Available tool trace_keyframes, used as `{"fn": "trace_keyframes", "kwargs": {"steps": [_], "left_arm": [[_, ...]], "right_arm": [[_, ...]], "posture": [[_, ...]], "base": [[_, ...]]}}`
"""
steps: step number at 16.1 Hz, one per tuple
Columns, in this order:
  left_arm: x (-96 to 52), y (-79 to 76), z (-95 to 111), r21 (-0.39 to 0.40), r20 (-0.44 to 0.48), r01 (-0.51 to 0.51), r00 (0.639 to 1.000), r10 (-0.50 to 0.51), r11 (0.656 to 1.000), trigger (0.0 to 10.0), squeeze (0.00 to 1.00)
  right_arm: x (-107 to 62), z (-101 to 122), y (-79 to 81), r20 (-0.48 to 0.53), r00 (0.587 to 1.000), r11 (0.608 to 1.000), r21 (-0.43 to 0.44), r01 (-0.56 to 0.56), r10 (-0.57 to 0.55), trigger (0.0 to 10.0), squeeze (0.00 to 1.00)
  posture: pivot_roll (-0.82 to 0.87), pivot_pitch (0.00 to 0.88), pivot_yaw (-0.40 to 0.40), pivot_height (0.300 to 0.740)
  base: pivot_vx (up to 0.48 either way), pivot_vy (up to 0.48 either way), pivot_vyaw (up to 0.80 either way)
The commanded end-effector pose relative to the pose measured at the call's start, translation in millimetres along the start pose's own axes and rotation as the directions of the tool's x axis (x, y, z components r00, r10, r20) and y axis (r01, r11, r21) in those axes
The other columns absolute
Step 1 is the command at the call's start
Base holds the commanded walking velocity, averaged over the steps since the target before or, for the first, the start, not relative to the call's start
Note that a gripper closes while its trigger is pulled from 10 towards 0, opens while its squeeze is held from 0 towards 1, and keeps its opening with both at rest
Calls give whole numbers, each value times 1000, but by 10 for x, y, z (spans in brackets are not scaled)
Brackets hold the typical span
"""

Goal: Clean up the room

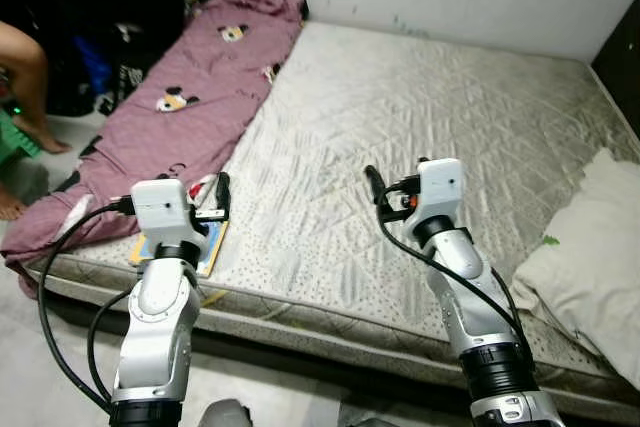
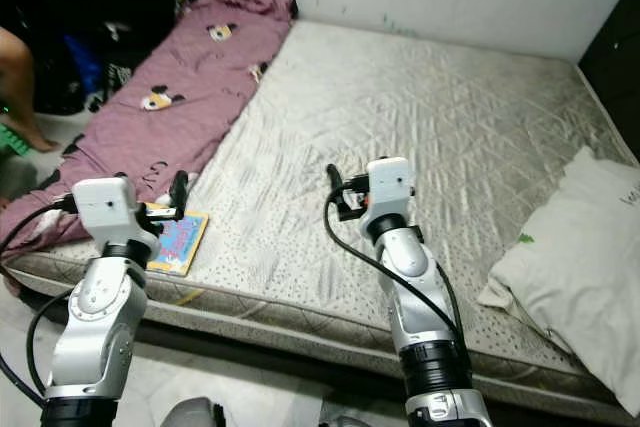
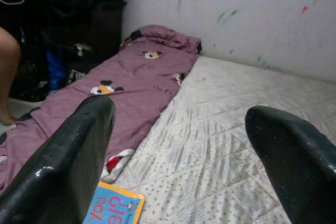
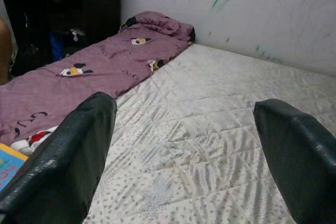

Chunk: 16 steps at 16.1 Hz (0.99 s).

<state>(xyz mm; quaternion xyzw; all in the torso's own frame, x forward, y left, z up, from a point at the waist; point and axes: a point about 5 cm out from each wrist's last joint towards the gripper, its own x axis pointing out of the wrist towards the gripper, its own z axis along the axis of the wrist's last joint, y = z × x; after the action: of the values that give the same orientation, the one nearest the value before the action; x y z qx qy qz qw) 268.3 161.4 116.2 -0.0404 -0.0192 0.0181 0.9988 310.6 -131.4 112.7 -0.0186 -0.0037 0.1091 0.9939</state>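
Over at the far left, a person's bare leg (image 1: 28,77) is showing at the edge of the room, beside dark bags on the floor. Next to that, a long mauve blanket printed with cartoon faces (image 1: 190,97) is lying down the left side of a bare grey quilted mattress (image 1: 420,127), its bunched end up against the scuffed white wall (image 3: 236,19).

The robot's left gripper (image 3: 181,150) is hovering high over the mattress's near left corner, its two black fingers (image 3: 68,156) spread wide and gripping nothing. Below it, a thin blue and yellow children's book with pink lettering (image 2: 178,237) is lying flat on the mattress, right beside the blanket's near end and close to the front edge.

Further right, the right gripper (image 4: 184,156) is hanging above the middle of the mattress, its fingers (image 4: 63,161) likewise parted and empty, pointing toward the wall.

At the far right, a rumpled white pillow (image 2: 580,267) is sitting on the mattress's near right corner, well apart from both grippers.
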Motion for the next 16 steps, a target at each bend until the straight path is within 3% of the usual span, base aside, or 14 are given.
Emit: {"fn": "trace_keyframes", "kwargs": {"steps": [1, 16], "left_arm": [[13, -59, 7, -8, -3, 30, 1000, -30, 1000, 10000, 0], [27, -81, 4, -16, -4, 48, 999, -48, 999, 10000, 0]], "right_arm": [[-1, 9, -75, -4, 1000, 1000, -12, 16, -16, 10000, 0], [17, 5, -80, -7, 1000, 1000, -14, 12, -13, 10000, 0]], "posture": [[-92, 0, -63, 740], [-93, 0, -64, 740]], "base": [[0, -292, 0], [0, -338, 0]]}}
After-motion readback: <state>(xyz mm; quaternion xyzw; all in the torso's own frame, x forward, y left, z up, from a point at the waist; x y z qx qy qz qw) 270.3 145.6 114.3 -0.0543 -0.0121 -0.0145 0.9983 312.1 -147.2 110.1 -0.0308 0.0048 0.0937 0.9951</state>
